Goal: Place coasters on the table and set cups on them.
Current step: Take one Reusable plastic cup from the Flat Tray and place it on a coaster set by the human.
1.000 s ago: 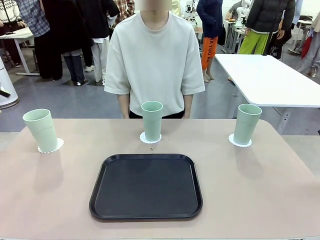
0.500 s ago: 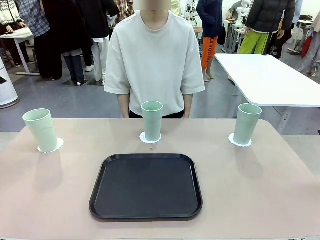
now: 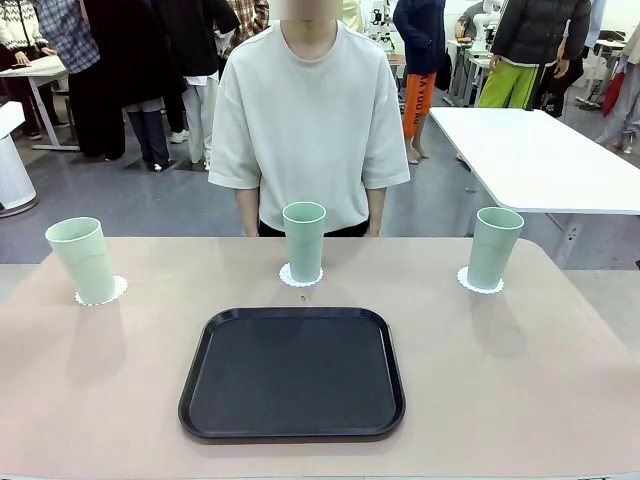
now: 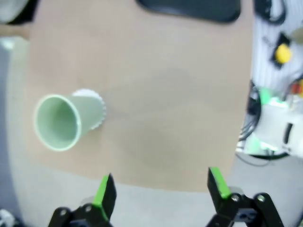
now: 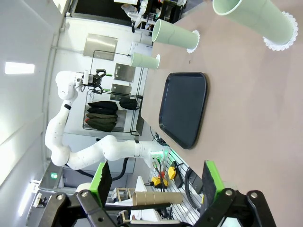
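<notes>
Three mint-green cups stand upright on the beige table [image 3: 520, 380], each on its own white lacy coaster. The left cup [image 3: 82, 258] sits on a coaster [image 3: 110, 292], the middle cup [image 3: 304, 240] on a coaster [image 3: 289, 275], and the right cup [image 3: 494, 247] on a coaster [image 3: 468, 282]. My left gripper [image 4: 161, 191] hangs open high above the table's edge, with the left cup [image 4: 68, 120] below and off to one side. My right gripper [image 5: 155, 182] is open and empty, well back from the right cup [image 5: 255, 16].
A black rounded tray [image 3: 292, 372] lies empty at the table's near middle. A person in a pale T-shirt [image 3: 308, 120] stands behind the middle cup, arms down. A white table [image 3: 540, 160] stands at the back right. The raised left arm [image 5: 71, 94] appears far off in the right wrist view.
A dark part at the left edge of the front view has risen out of the picture. The cups, coasters and tray have not moved.
</notes>
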Controlling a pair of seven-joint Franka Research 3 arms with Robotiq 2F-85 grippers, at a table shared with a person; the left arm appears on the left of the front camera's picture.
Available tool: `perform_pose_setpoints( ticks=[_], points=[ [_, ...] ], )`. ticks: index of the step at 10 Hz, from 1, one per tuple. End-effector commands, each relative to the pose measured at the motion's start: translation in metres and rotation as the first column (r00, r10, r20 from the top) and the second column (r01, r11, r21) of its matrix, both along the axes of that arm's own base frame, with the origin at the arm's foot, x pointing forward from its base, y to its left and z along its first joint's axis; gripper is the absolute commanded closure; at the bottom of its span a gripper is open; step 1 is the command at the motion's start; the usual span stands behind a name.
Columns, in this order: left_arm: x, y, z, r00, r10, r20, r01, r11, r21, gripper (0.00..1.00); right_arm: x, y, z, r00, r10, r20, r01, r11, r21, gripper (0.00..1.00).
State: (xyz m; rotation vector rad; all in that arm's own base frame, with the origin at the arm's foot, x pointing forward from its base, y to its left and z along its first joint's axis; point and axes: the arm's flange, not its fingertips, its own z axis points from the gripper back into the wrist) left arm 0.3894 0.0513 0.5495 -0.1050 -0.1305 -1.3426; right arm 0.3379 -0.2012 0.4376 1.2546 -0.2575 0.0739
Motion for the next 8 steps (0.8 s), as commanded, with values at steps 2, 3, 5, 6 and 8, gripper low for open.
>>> perform_pose_setpoints(
  ticks=[2,3,5,6,8],
  points=[
    [0.016,-0.022,-0.024,0.945,0.324,0.044,-0.322,0.945,-0.048,0.0,0.001,0.0,0.002,1.0,-0.009,-0.006,0.009,1.0,0.001,0.0],
    [0.017,-0.024,-0.034,0.919,0.386,0.082,-0.385,0.923,-0.028,0.0,0.001,0.0,0.002,1.0,-0.009,-0.006,0.009,1.0,0.001,0.0],
    [0.015,-0.012,-0.02,0.954,0.299,0.028,-0.298,0.954,-0.034,0.0,0.001,0.0,0.002,1.0,-0.009,-0.006,0.009,1.0,0.001,0.0],
    [0.015,-0.012,-0.02,0.954,0.299,0.028,-0.298,0.954,-0.034,0.0,0.001,0.0,0.002,1.0,-0.009,-0.006,0.009,1.0,0.001,0.0],
    [0.015,-0.012,-0.02,0.954,0.299,0.028,-0.298,0.954,-0.034,0.0,0.001,0.0,0.002,1.0,-0.009,-0.006,0.009,1.0,0.001,0.0]
  ],
)
